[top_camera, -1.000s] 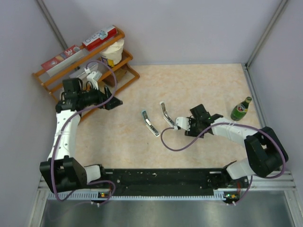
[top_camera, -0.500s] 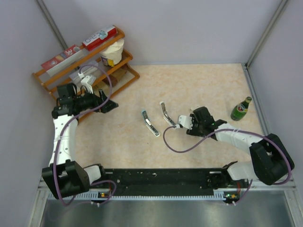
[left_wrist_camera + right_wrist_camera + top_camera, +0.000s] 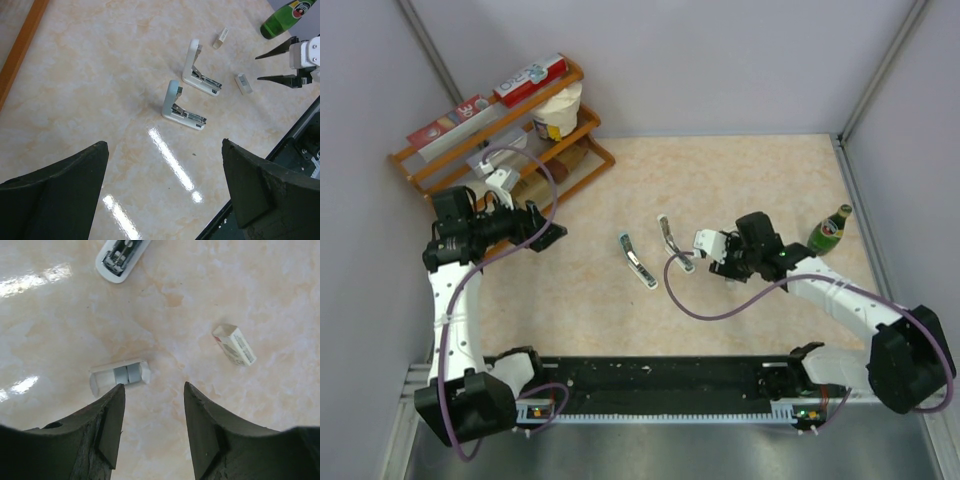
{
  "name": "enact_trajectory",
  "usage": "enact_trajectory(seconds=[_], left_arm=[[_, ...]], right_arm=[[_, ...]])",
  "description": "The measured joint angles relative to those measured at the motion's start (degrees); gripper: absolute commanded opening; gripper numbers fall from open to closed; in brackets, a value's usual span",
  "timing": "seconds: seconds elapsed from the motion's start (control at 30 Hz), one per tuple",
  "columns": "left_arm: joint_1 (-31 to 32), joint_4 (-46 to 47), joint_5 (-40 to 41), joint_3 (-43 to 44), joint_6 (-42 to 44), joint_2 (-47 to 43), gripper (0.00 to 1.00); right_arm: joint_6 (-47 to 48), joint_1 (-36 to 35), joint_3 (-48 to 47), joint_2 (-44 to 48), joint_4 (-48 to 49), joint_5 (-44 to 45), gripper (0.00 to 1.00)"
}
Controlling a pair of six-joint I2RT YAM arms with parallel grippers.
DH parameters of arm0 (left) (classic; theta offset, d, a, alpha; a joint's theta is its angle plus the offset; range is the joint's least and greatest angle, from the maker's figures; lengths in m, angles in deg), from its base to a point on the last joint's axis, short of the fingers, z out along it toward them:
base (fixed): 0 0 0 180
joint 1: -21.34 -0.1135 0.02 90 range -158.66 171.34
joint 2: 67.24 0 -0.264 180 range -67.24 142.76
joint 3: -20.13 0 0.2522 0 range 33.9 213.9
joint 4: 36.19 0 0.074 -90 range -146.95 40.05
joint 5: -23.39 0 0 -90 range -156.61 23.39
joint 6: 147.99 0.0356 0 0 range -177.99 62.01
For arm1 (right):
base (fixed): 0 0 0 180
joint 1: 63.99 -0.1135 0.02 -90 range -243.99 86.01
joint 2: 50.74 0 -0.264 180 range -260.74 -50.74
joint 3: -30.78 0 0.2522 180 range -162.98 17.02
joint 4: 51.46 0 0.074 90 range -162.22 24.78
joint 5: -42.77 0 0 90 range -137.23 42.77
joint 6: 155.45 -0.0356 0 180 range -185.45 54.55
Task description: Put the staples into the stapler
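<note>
right gripper (image 3: 153,387) open, staples (image 3: 120,376) loose beside it

the jaws stand apart with nothing between them. the staples lie on the table (image 3: 250,280) at its 11 o'clock, just off one fingertip. a small box (image 3: 234,344) lies at 2 o'clock and a stapler (image 3: 122,257) toward 12. left gripper (image 3: 165,147) spread wide, empty.

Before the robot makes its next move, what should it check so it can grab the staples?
1. The right gripper is empty, jaws apart: ok.
2. The small clear case of grey staples sits between those jaws: not ok, it lies just ahead of one finger.
3. The white plastic stapler and its twin are hinged open: ok.
4. Their metal channels are empty: cannot tell.
5. The left gripper is open, holding nothing: ok.
6. The green glass bottle stands away from the staples: ok.
</note>
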Motion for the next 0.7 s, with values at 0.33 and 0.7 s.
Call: enact_trajectory(seconds=[0.33,0.7], left_arm=[[-0.90,0.04,0.00,-2.36,0.42,0.02,0.98],[-1.57,1.22,-0.28,-3.34,0.13,0.02,0.98]], right_arm=[[-2.03,1.57,-5.88,-11.10,-7.63,-7.28,0.38],[-1.73,4.96,-12.39,-16.57,-14.62,-13.20,0.42]])
